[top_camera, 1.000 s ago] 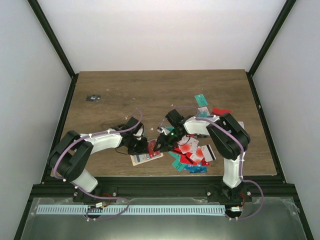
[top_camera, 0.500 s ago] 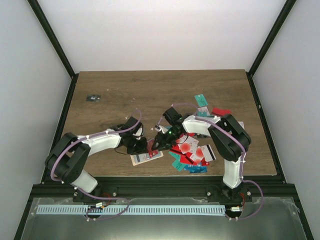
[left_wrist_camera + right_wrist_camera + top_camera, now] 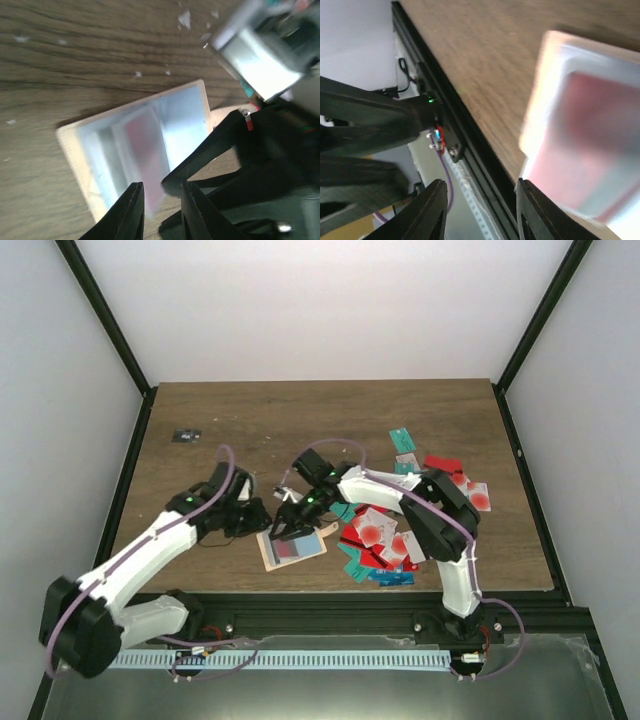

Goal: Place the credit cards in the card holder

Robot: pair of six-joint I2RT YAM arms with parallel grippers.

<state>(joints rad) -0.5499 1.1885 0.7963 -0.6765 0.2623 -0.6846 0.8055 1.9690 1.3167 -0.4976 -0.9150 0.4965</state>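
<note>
The beige card holder (image 3: 268,552) lies open near the front edge, with a red card (image 3: 293,547) in its pocket. It shows blurred in the left wrist view (image 3: 95,145) and the right wrist view (image 3: 550,65). My right gripper (image 3: 283,527) hovers over the holder's far left corner, open and empty (image 3: 480,210). My left gripper (image 3: 257,515) is just left of the holder, jaws a little apart with nothing between them (image 3: 160,215). The pile of credit cards (image 3: 385,537), red, teal, blue and white, lies to the right of the holder.
More cards (image 3: 402,440) lie scattered at the back right. A tiny dark flat object (image 3: 186,436) sits at the far left. The black frame rail (image 3: 320,600) runs along the table's front edge, close to the holder.
Both grippers moved left. The right gripper stayed part open, and the red card lies in the holder. The left arm stretched out and drew back off the holder.
</note>
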